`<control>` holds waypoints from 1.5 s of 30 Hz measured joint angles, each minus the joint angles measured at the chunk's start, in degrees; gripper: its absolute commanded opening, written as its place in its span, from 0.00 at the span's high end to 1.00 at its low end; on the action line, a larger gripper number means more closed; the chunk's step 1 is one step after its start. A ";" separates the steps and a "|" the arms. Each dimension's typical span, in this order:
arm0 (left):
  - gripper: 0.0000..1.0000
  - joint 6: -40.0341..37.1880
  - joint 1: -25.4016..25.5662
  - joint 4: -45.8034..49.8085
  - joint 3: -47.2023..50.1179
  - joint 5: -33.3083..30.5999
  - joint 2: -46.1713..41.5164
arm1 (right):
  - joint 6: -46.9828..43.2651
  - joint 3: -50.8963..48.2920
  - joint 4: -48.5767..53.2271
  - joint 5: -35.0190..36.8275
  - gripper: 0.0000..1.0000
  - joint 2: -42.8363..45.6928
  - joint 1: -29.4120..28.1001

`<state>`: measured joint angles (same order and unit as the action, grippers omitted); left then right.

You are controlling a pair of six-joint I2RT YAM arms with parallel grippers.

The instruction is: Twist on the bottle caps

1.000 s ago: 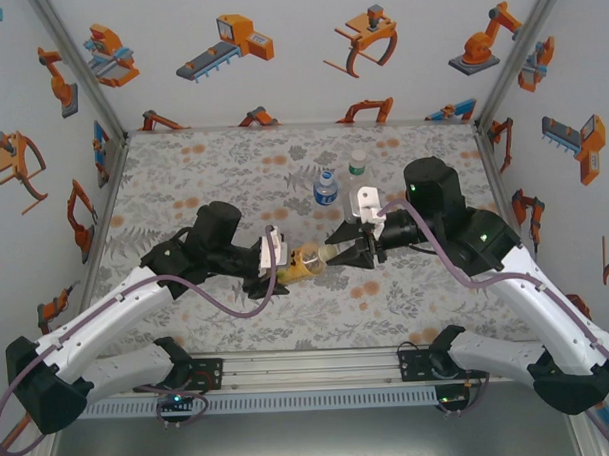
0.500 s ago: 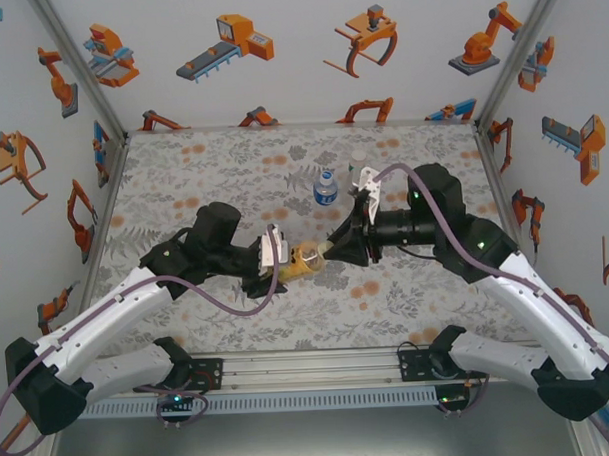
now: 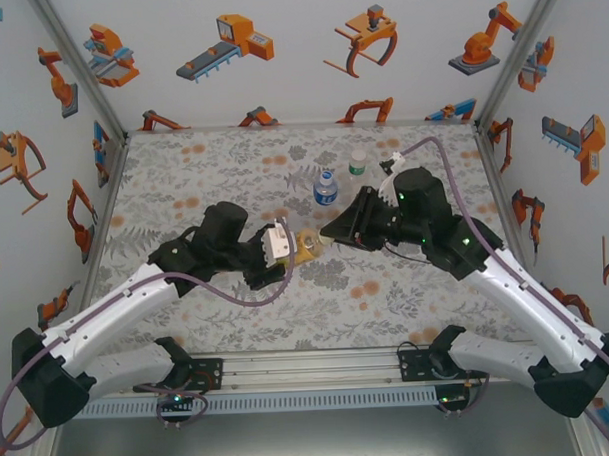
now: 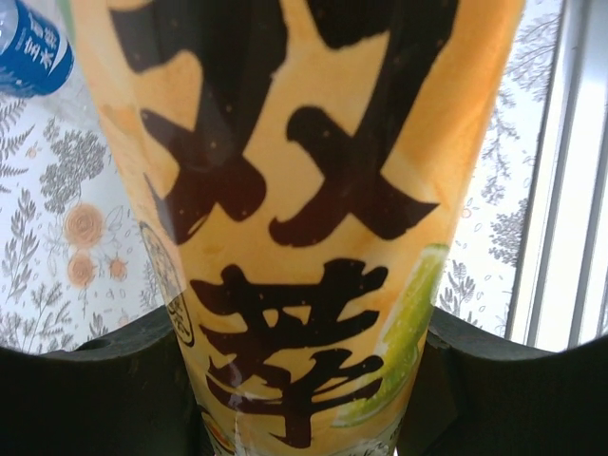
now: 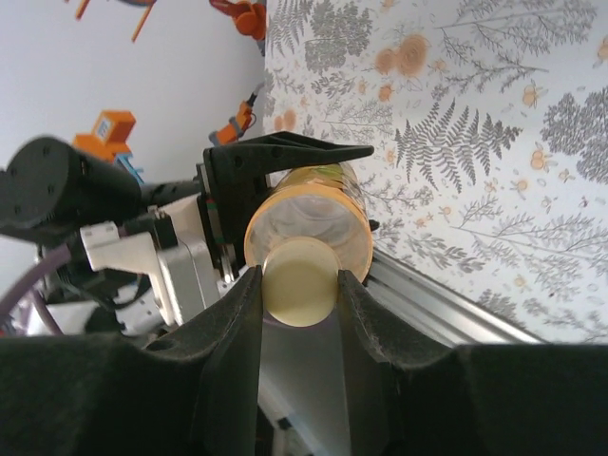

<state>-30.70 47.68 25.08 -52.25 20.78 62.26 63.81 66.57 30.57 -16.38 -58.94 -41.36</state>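
The left tool point(image 3: 290, 257) is clamped on the yellow-labelled bottle point(image 4: 304, 218) and holds it steeply tilted above the worktop point(image 3: 212, 171), neck pointing up toward the right arm. The right tool point(image 3: 331, 233) is closed on a pale cap point(image 5: 298, 282), which sits at the bottle's mouth between the two dark fingers. The main risk is a cross-thread. If the cap's axis is tilted against the neck, turning would jam it crooked rather than seat it, and whether the two are square cannot be told from these views. The cap is also pinched only at its rim, so it could slide round inside the pads while the wrist turns and stay loose. The label looks smooth, so the bottle could twist or creep in the left tool's grip under the turning force, and a harder squeeze could dent its thin wall. The blue-labelled bottle point(image 3: 325, 190) and the green-and-white one point(image 3: 357, 166) stand upright just behind the right wrist, where a rolling wrist or its trailing cable could tip them. With both tools almost nose to nose, a push along the neck could drive them into each other.
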 measured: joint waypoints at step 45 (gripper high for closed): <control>0.03 8.04 -0.13 -4.50 8.52 -13.73 -14.67 | -48.72 39.87 21.05 26.34 1.00 -44.52 11.89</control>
<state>-22.65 47.55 20.58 -43.72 7.05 47.59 15.09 106.43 51.62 9.96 -103.46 -29.47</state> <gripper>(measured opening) 0.968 0.334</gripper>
